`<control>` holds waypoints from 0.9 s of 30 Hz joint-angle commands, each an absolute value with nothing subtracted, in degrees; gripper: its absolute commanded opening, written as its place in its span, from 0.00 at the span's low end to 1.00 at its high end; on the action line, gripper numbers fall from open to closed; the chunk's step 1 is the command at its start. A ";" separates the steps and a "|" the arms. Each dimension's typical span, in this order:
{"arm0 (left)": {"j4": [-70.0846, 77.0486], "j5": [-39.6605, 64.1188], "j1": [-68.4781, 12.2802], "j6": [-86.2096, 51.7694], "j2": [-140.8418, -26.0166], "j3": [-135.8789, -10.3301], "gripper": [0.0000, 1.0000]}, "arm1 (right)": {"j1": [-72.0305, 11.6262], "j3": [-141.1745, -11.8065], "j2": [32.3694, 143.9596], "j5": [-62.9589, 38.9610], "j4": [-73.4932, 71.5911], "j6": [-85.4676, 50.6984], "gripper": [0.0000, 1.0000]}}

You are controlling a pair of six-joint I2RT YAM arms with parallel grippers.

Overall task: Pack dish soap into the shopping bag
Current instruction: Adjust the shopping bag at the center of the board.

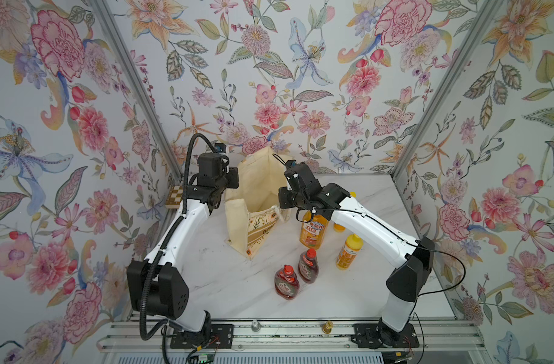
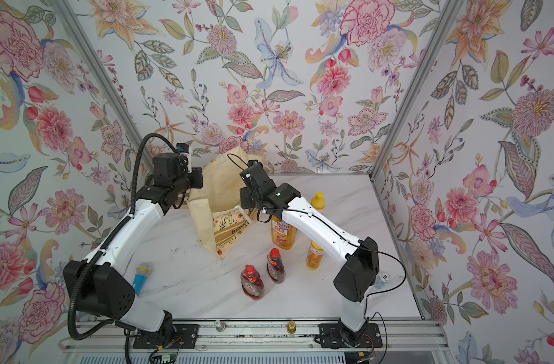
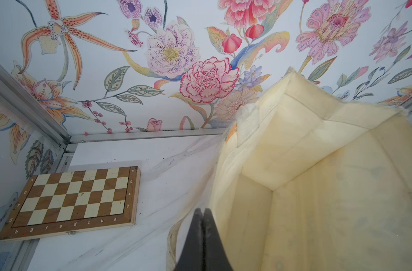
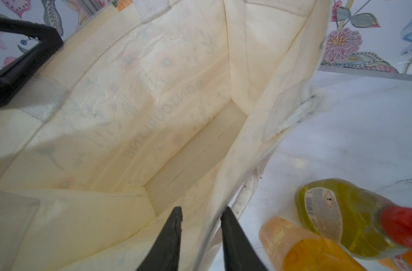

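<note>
Left gripper [image 3: 202,212]: fingers pressed together on the left rim of the shopping bag [image 1: 259,176], the cloth edge running in between the tips
Right gripper [image 4: 201,213]: closing over the bag's right wall, one finger inside and one outside
Bag: upright and spread open towards the back of the table, with its bare cream floor showing in the right wrist view
Dish soap: all outside the bag
Bottles in front and to the right: tall orange pump bottle [image 1: 313,233] just beside the bag; first dark-red bottle [image 1: 286,282] and second dark-red bottle [image 1: 307,266] close together; near yellow-capped bottle [image 1: 348,252]; far yellow-capped bottle [image 2: 317,200]
In the way: the right arm [image 1: 364,220] crosses above the pump bottle's top
Around: chessboard [image 3: 76,199] flat in the back left corner; blue-handled thing [image 2: 141,277] by the left arm
Surface: white marbled tabletop [image 1: 237,290]
Room: floral wallpaper [image 1: 269,78] on three sides, aluminium rail [image 1: 285,327] in front
Hard to make out: olive-green bottle [image 4: 336,215] seen only from the right wrist, blurred; both grippers' tips are covered in both top views
</note>
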State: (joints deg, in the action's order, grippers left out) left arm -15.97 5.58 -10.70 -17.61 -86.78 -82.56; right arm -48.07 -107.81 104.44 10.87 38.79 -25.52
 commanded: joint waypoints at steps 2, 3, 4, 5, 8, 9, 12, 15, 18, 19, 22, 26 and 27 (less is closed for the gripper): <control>-12.59 6.12 -10.99 -22.17 -80.43 -78.79 0.00 | -50.03 -107.54 100.70 7.93 43.27 -23.93 0.15; -12.10 6.90 -11.05 -23.02 -79.27 -77.72 0.00 | -50.36 -107.90 100.36 8.01 44.30 -23.69 0.11; -11.67 7.62 -10.99 -23.95 -78.22 -76.79 0.00 | -50.59 -108.17 99.97 8.13 45.28 -23.57 0.08; -11.31 8.17 -11.03 -24.52 -77.32 -76.04 0.00 | -50.76 -108.20 99.56 8.10 46.02 -23.60 0.05; -10.57 8.70 -10.99 -26.11 -75.02 -73.63 0.00 | -51.23 -107.29 97.83 8.09 46.92 -23.55 0.00; -10.46 8.57 -10.99 -26.63 -74.44 -72.96 0.00 | -51.34 -107.07 97.34 8.00 47.15 -23.64 0.00; -10.28 7.77 -11.00 -27.18 -73.16 -71.41 0.00 | -51.72 -106.96 96.21 8.54 48.20 -23.74 0.00; -10.48 6.88 -10.99 -27.05 -72.36 -70.14 0.00 | -52.01 -105.44 94.97 8.96 48.39 -23.38 0.00; -8.71 6.64 -10.99 -26.86 -71.32 -67.70 0.00 | -51.88 -103.36 94.45 9.41 48.33 -23.47 0.11; -8.06 6.59 -10.96 -26.81 -71.03 -66.87 0.00 | -51.91 -102.86 94.59 9.25 48.26 -23.47 0.17; -6.22 7.24 -10.90 -26.59 -70.45 -65.06 0.03 | -51.97 -102.57 95.25 7.74 48.26 -22.97 0.33; -3.79 8.65 -10.97 -26.52 -69.75 -63.00 0.22 | -52.38 -103.22 94.92 6.48 48.31 -20.69 0.50; -3.14 9.02 -10.99 -26.67 -69.46 -62.49 0.24 | -52.71 -103.41 94.60 6.79 48.29 -19.91 0.53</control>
